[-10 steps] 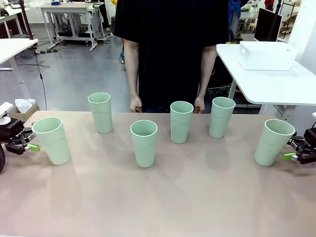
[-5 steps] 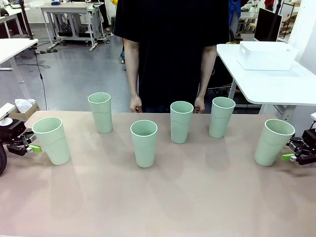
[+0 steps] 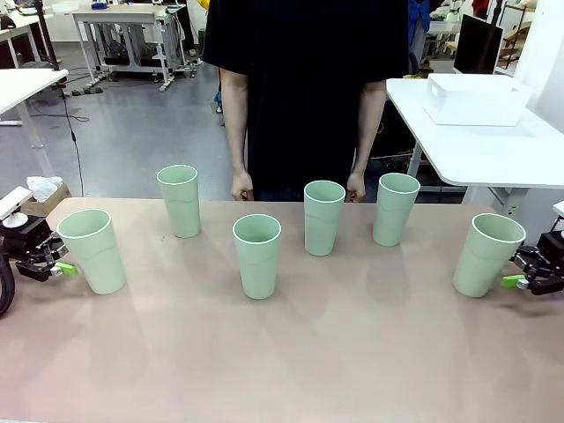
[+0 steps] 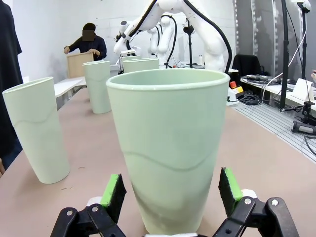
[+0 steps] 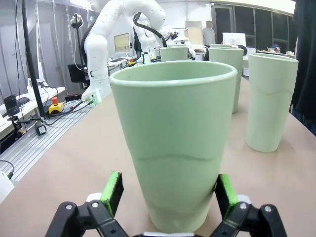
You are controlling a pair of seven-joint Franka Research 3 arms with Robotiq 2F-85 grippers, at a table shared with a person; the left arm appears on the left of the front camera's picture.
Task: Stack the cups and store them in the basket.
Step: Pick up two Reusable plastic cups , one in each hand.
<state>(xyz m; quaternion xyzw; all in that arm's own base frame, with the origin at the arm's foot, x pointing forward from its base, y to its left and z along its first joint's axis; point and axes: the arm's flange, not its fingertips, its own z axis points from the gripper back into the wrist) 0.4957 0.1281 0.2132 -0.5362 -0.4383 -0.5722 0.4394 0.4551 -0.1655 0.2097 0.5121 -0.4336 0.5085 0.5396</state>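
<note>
Several pale green cups stand upright across the table. The leftmost cup point(image 3: 92, 251) sits between the fingers of my left gripper point(image 3: 62, 267), which is open. In the left wrist view that cup point(image 4: 168, 153) stands between the green pads point(image 4: 113, 190), close to both. At the far right, my open right gripper point(image 3: 514, 281) flanks the rightmost cup point(image 3: 487, 254). The right wrist view shows this cup point(image 5: 177, 148) between the pads point(image 5: 227, 195). Other cups point(image 3: 257, 256) point(image 3: 323, 217) stand in the middle. The white basket point(image 3: 476, 99) rests on a side table at the back right.
A person in a black shirt stands at the far edge with hands point(image 3: 242, 187) hanging near the table. Two more cups point(image 3: 180, 201) point(image 3: 395, 208) stand toward the back. Bare tabletop point(image 3: 291, 352) lies in front of the row.
Both grippers have crept slightly in around the base of their outer cups. The cups and the person have stayed where they were.
</note>
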